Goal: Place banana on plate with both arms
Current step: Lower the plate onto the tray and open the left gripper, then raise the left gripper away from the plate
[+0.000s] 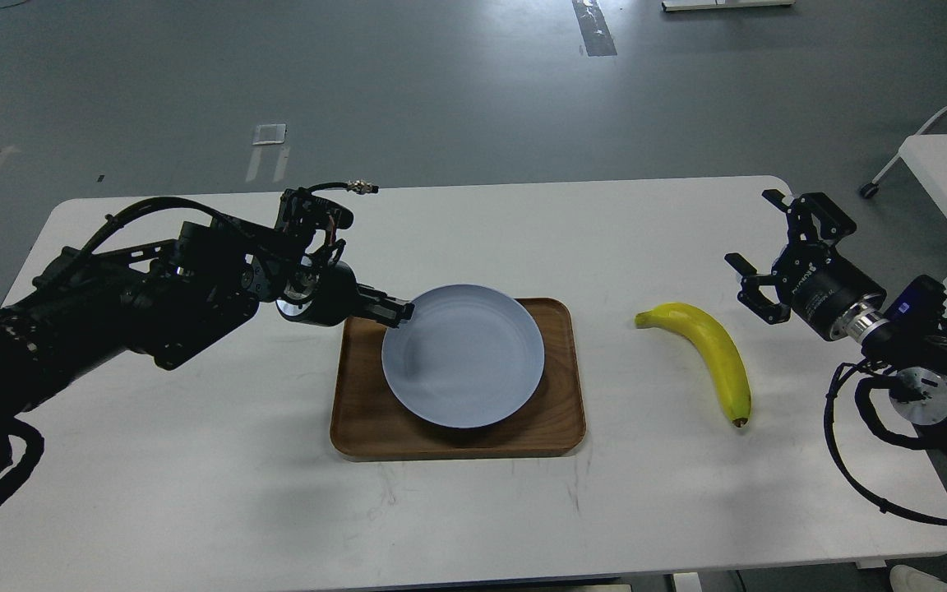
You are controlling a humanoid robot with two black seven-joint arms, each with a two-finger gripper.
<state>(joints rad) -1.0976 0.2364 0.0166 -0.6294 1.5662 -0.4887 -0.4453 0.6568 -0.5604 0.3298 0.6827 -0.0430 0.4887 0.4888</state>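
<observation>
Banana lies flat on white table, right of center, dark tip toward lower right, well apart from plate. Plate is held just above brown wooden tray at frame center. Left gripper, center-left, has its fingertips at plate's upper-left rim; clamped on the rim. Right gripper, right side of frame, has its 2 fingers spread wide, holding nothing, near banana's stem end but not touching.
</observation>
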